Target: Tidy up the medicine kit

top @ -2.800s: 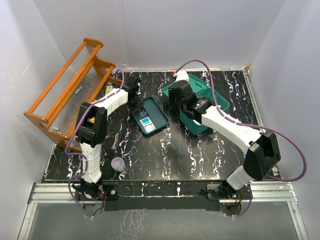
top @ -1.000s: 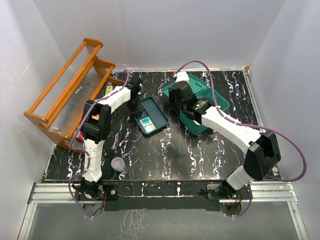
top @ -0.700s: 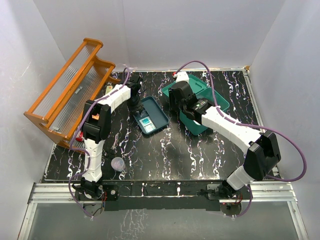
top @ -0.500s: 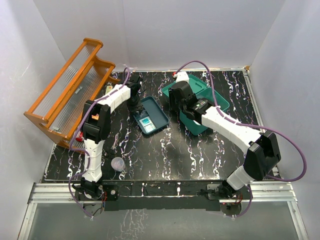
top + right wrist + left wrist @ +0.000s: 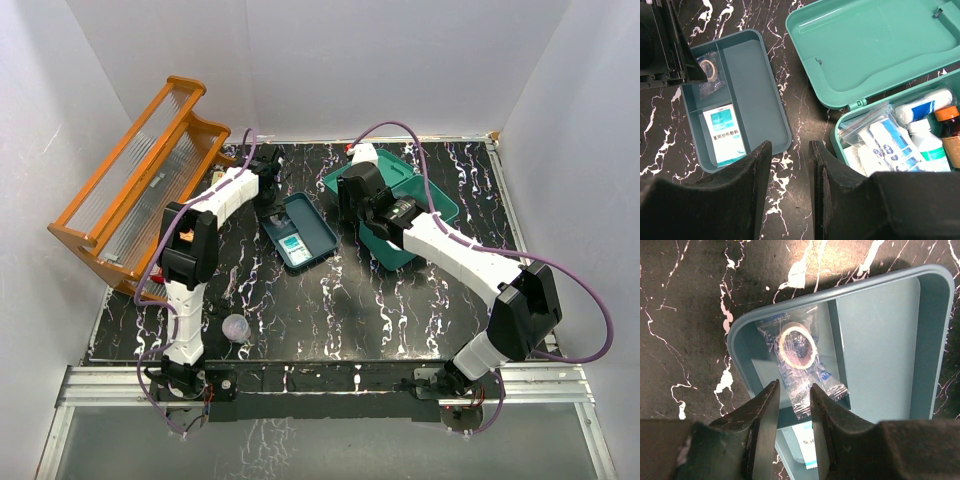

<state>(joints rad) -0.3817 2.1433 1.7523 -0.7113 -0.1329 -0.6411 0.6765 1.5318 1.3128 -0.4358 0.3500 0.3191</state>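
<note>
The teal medicine kit box [image 5: 392, 252] stands open at the right, its lid [image 5: 875, 45] laid back. Bottles and packets [image 5: 905, 135] fill it. The matching insert tray [image 5: 315, 225] lies to its left. In the tray a wrapped tape roll [image 5: 797, 347] lies in the far corner compartment, with a white gauze packet [image 5: 725, 132] in the one beside it. My left gripper [image 5: 794, 387] is open and empty, just above the tape roll's wrapper. My right gripper [image 5: 789, 150] is open and empty over the table, between tray and box.
An orange wooden rack [image 5: 130, 190] with clear ribbed panels leans at the far left. Small items [image 5: 215, 178] lie by its foot. A small clear cup [image 5: 236, 327] sits near the front left. White walls close in the table.
My left gripper has moved only slightly and is still over the tray. The right arm has not moved.
</note>
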